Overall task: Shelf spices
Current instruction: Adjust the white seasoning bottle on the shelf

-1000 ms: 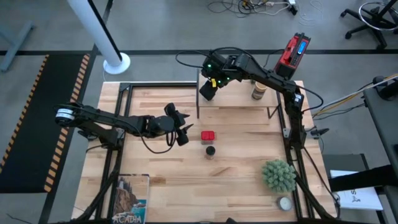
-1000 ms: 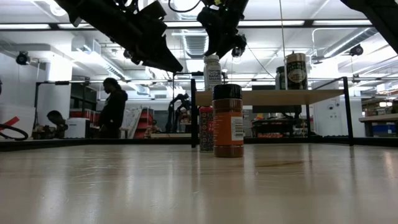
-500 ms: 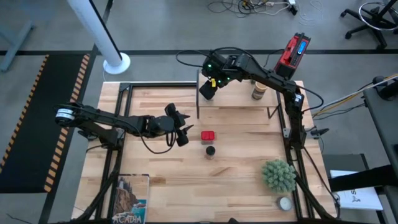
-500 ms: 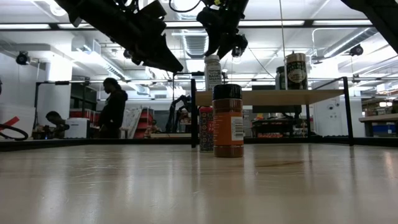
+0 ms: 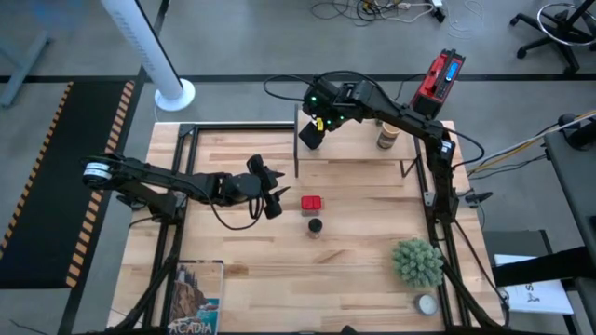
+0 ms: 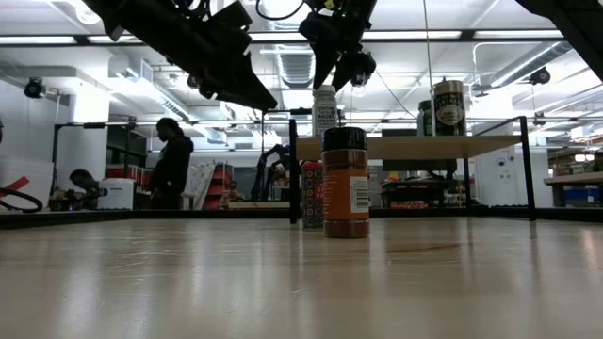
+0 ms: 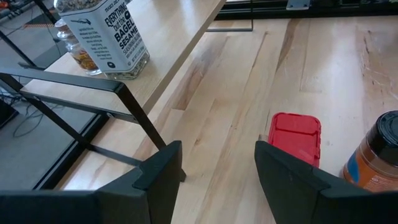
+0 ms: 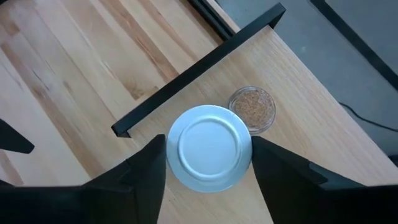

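The shelf (image 5: 358, 149) stands at the table's far side. My right gripper (image 5: 312, 138) is over its left end. Its fingers hold a white-lidded spice jar (image 8: 214, 152) that rests upright on the shelf board beside a smaller jar of brown granules (image 8: 252, 109). A tan cylinder (image 5: 386, 138) stands at the shelf's right end. My left gripper (image 5: 272, 197) hangs open over the table. It is just left of a red square tin (image 5: 312, 202) and a black-lidded jar (image 5: 315, 226), both standing on the tabletop.
A spiky green plant (image 5: 416, 262) and a flat white round tin (image 5: 426, 303) sit at the near right. A book (image 5: 196, 298) lies at the near left edge. Bare wood lies between shelf and plant. The shelf's dark side panel (image 7: 124, 106) stands ahead of my left gripper.
My right gripper is still at the white-lidded jar, which stays upright on the shelf.
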